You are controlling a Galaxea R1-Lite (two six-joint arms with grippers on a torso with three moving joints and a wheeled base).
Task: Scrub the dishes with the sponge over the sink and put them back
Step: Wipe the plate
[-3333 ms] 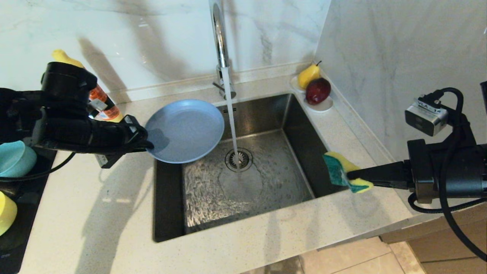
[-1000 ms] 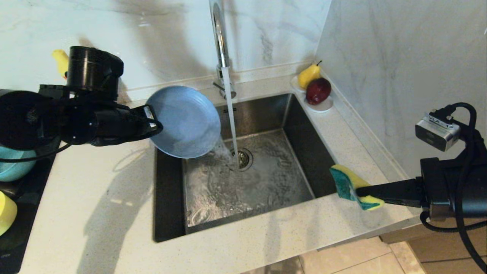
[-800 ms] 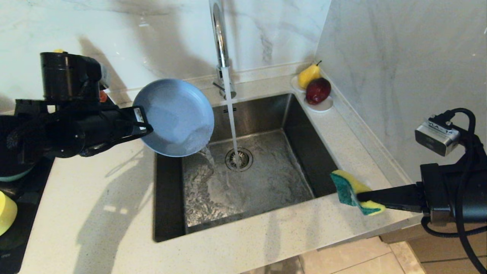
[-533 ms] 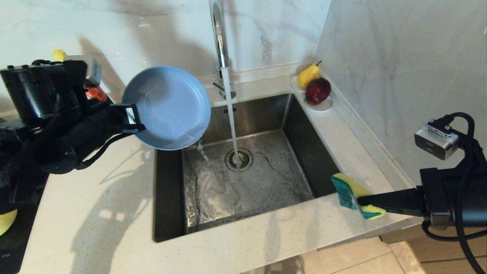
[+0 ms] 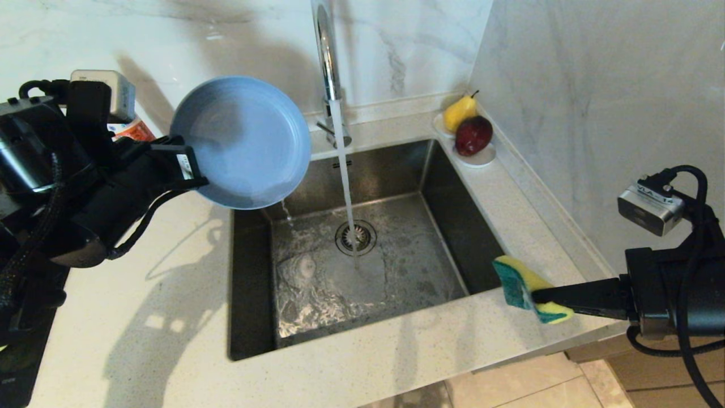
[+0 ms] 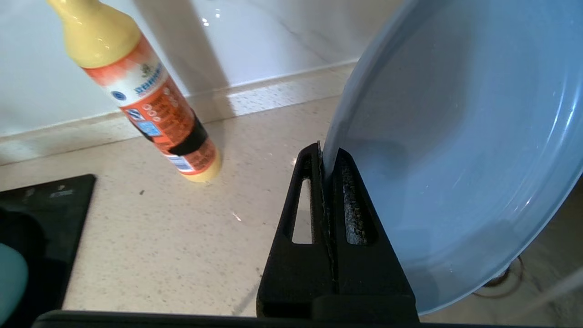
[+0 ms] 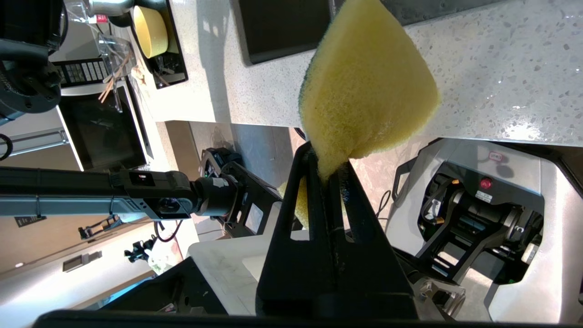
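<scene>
Left gripper, at nine o'clock of the sink, is clamped on the rim of the grey-blue plate, tilted steeply at the basin's ten o'clock corner. Tap running at twelve o'clock. Right gripper, four o'clock, pinches the sponge above the counter edge.

Detergent bottle, pear, perhaps apple

Our body: two matte black arms, each ending in a slotted black wedge pincer (left pincer, right pincer), with looping black cables and silver-grey wrist camera boxes.
</scene>
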